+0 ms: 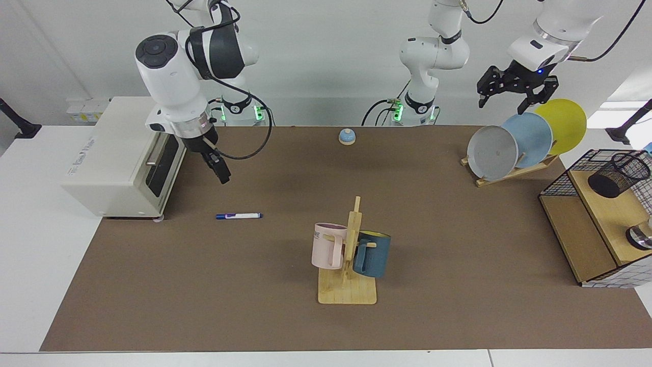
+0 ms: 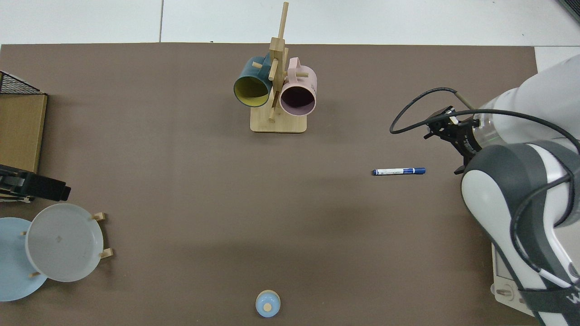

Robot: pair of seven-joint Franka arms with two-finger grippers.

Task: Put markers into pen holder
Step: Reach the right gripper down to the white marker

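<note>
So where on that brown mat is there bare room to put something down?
The widest bare stretch lies between the mug tree and the plate rack; the strip in front of the marker is also free. It is crowded at the toaster oven, where the right gripper hangs.

Brown-matted table (image 1: 458, 306) w/ items spread out.
On it: marker (image 1: 238, 216) flat, mug tree (image 1: 347, 285) centre, toaster oven (image 1: 122, 153) & plate rack (image 1: 509, 173) at opp. ends, wire-frame shelf (image 1: 586, 239), small blue bell (image 1: 347, 136).
</note>
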